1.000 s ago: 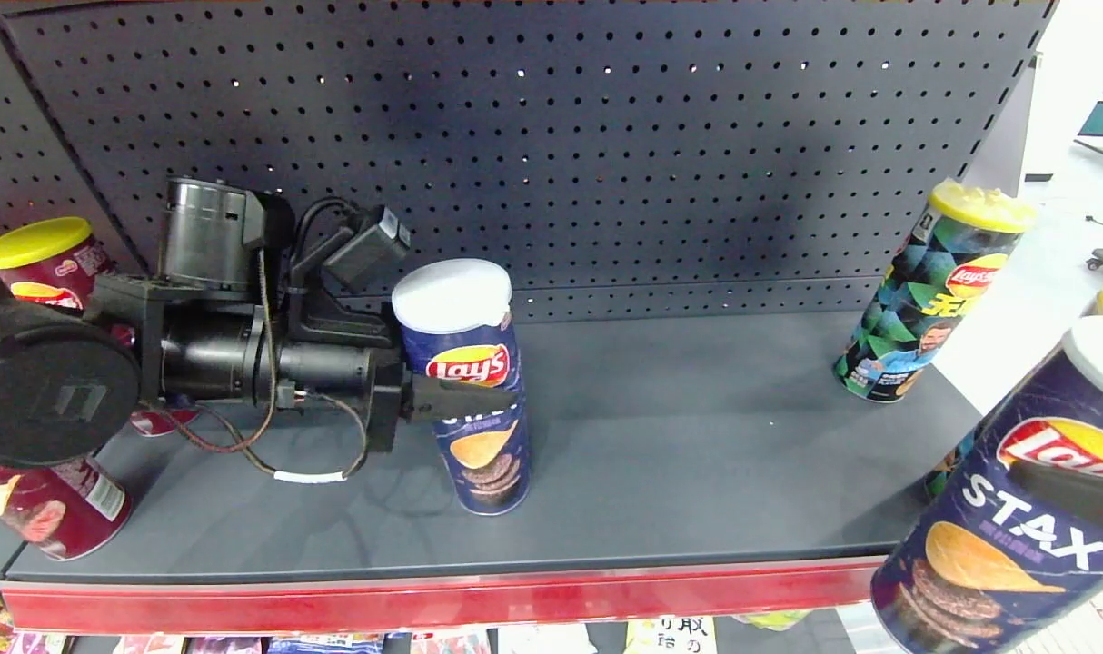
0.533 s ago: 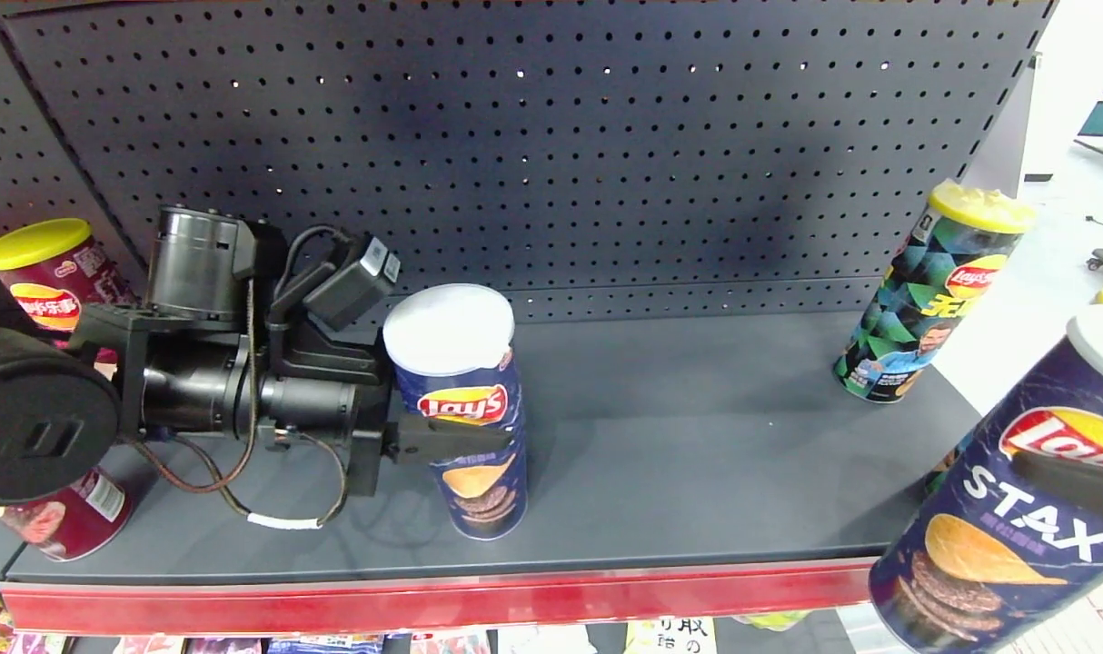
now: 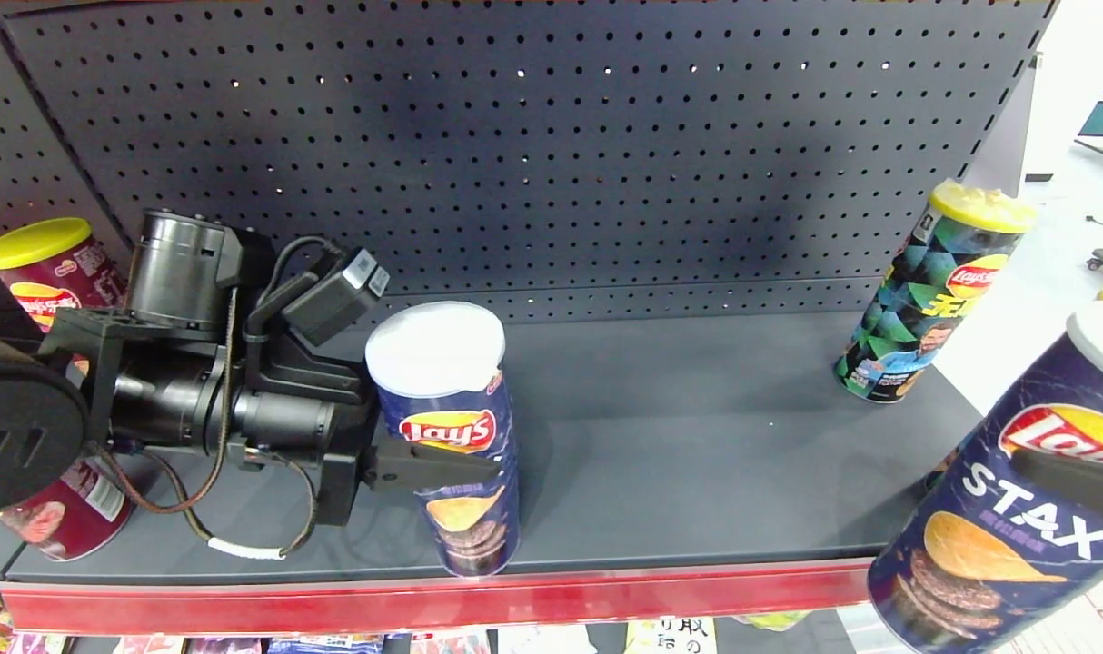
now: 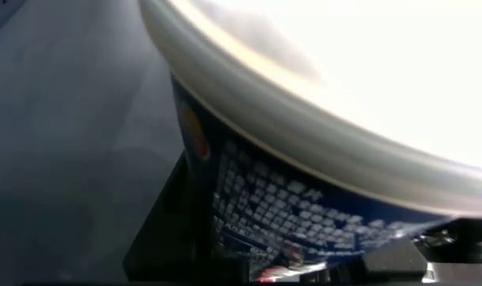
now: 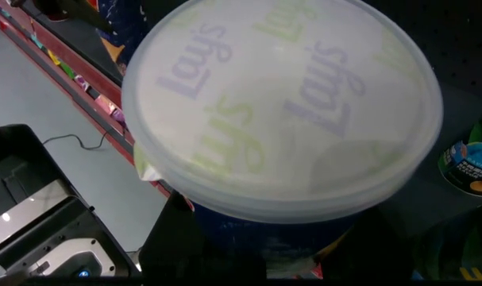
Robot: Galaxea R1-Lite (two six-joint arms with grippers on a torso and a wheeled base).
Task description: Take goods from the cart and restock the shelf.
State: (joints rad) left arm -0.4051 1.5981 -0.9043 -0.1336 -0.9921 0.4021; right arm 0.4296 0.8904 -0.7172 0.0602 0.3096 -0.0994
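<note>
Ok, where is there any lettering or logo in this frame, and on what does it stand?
Middle blue can: red-and-yellow logo, legible.
Its fine print: too blurred to read.
Right blue can: same logo, with a large white word beneath.
Its lid: pale repeated logo.
Green can: logo and yellow characters.
Red can: small logo.
Packets at the bottom: characters, cut off.

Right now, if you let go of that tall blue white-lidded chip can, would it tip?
Probably tippy: the tall, narrow dark-blue chip can is near the shelf's red front edge. Likely light, being a chip can; its glossy sides might slip in the jaws.
</note>
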